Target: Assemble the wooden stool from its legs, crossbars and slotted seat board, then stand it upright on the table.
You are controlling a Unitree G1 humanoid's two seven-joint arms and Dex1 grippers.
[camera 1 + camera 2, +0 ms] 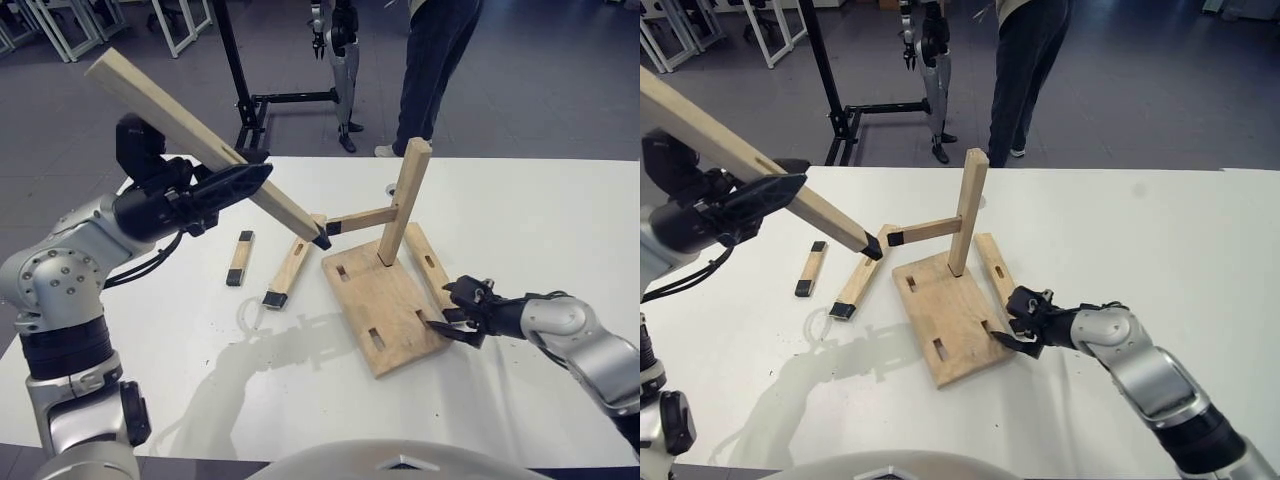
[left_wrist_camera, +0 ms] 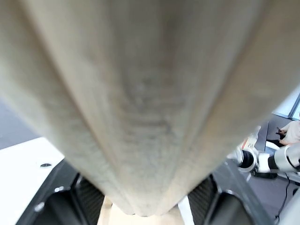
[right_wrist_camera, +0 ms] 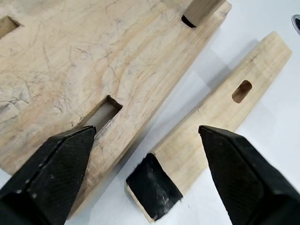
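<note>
— So, where does the seat board (image 1: pixel 385 300) lie?
— Flat on the white table (image 1: pixel 560 230), with its long axis from 11 to 5 o'clock. An upright leg (image 1: pixel 405 200) stands in its 12 o'clock corner, and a crossbar (image 1: pixel 362 219) goes out from it toward 9 o'clock.
— And the grippers?
— The left gripper (image 1: pixel 250 175) clamps a second leg (image 1: pixel 170 105) in the air. Its long axis slopes from 10 o'clock down to 4, and its black end is near the crossbar's tip. The right gripper (image 3: pixel 146 133) is spread wide at the board's 4 o'clock corner, over a slot (image 3: pixel 101 115) and a loose leg (image 3: pixel 225 108) that lies along the 3 o'clock edge. A spare leg (image 1: pixel 290 268) and a short crossbar (image 1: pixel 240 258) lie at 9 o'clock.
</note>
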